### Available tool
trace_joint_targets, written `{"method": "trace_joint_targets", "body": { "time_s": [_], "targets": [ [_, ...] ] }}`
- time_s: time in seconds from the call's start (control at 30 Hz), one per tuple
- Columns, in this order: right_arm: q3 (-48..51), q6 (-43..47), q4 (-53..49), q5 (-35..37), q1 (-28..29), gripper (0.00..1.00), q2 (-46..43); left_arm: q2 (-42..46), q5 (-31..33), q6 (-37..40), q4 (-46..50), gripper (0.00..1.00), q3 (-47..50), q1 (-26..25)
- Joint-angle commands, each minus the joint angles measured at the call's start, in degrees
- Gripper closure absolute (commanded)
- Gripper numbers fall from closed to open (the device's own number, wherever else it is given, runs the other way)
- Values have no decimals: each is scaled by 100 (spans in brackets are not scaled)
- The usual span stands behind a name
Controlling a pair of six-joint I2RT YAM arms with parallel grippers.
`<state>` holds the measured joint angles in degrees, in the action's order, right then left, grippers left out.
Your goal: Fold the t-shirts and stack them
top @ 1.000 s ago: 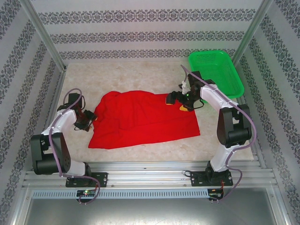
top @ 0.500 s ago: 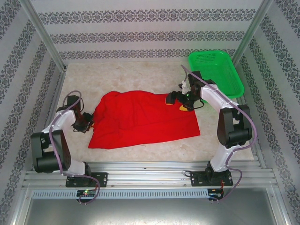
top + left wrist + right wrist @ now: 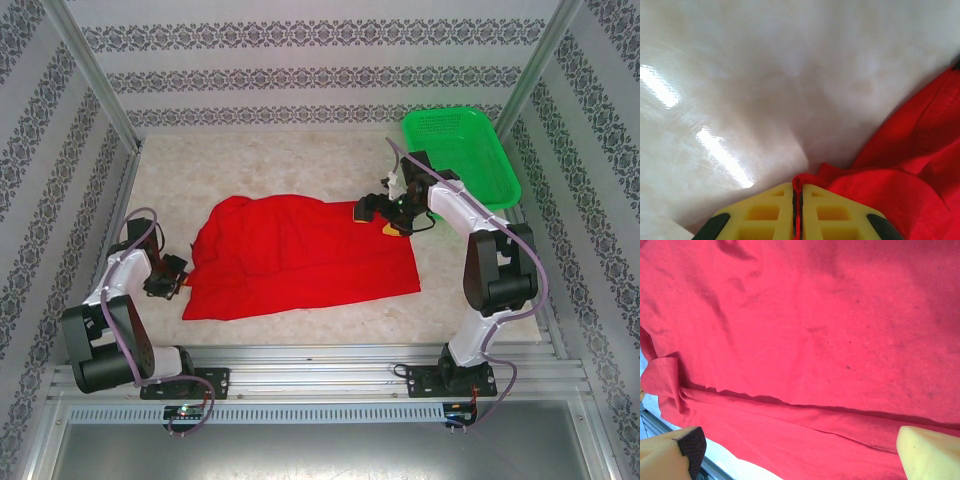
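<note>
A plain red t-shirt (image 3: 300,255) lies spread and rumpled in the middle of the table. At its left edge my left gripper (image 3: 165,272) sits low on the table. In the left wrist view its yellow fingers (image 3: 765,210) are shut on a thin fold of the red t-shirt (image 3: 900,180), which pokes out between the tips of the left gripper (image 3: 798,186). My right gripper (image 3: 385,212) hovers over the shirt's far right corner. Its jaws stand wide open in the right wrist view, where the right gripper (image 3: 800,445) has only the flat red t-shirt (image 3: 805,330) below it.
A green mesh basket (image 3: 503,160) stands at the back right corner, just beyond the right arm. Patterned walls and metal posts close the table in on three sides. Bare marble-look tabletop (image 3: 270,165) lies behind the shirt and to its left.
The left gripper has shut on the shirt's left edge and drawn back toward the left and near side, dragging the cloth slightly left. The right arm has not moved.
</note>
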<state>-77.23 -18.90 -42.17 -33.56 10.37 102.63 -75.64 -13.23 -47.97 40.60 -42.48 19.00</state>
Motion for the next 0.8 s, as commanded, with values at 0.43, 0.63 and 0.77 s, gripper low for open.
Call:
{"method": "trace_joint_targets", "body": {
  "time_s": [0.43, 0.63, 0.77],
  "targets": [
    [88, -18, 123, -116, -11, 2, -59, 220, -408, 295, -436, 60, -193, 90],
    [-103, 60, -13, 134, -68, 2, 46, 85, -509, 529, -566, 41, -652, 75],
    [-411, 71, -89, 184, -124, 2, 225, -555, -732, 841, -516, 40, -1090, -47]
  ]
}}
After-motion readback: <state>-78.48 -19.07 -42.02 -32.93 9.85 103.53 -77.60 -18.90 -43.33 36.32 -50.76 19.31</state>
